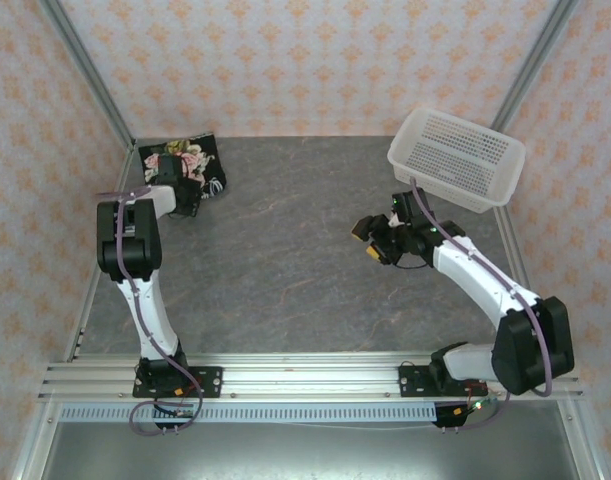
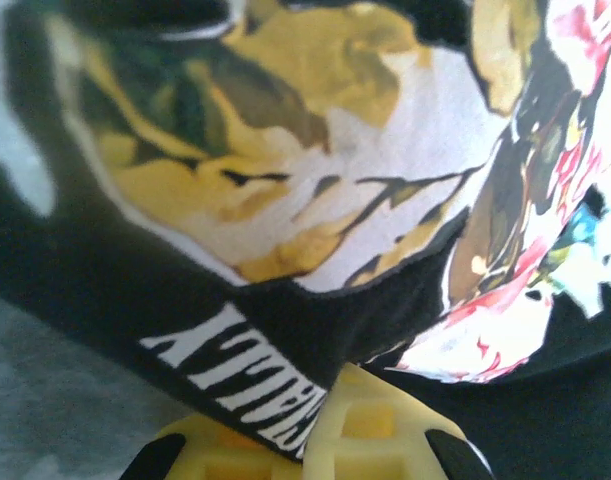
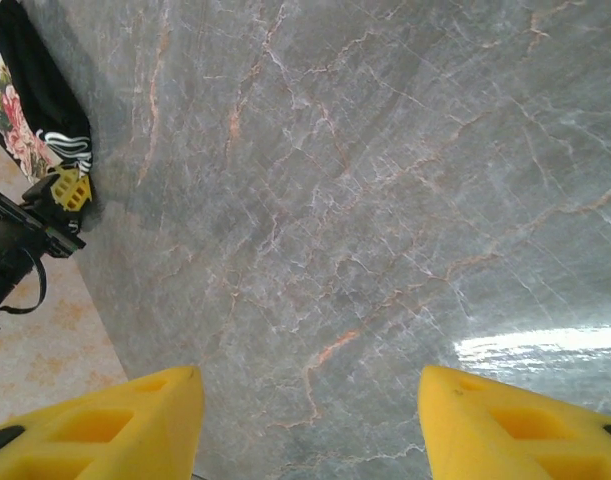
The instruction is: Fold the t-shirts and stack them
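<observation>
Top view: the shirt (image 1: 185, 160) lies folded small in the bench's (image 1: 285, 270) far left corner, with the left hand (image 1: 195, 192) at its near edge. The right hand (image 1: 370, 240) hovers well apart.

Left wrist: the left hand (image 2: 285, 440) is pinched on the shirt's (image 2: 315, 180) hem.

Right wrist: the right hand (image 3: 310, 400) is half-wide and empty.

The fold seems nearly done; letting go remains.

T-shirt (image 1: 185, 165), table's far-left corner: blk w/ pink-rose floral print, white marks. Close up: yellow & white blooms, dk green leaves, white lettering on blk band. Table (image 1: 285, 270): grey marble pattern, thin rust veins. Basket (image 1: 455, 160), far-right corner: white, perforated. Right gripper (image 3: 310, 420) & left gripper (image 2: 295, 430): yellow fingers (image 3: 105, 425). Walls (image 1: 305, 60): peach w/ repeating orange motif.
</observation>
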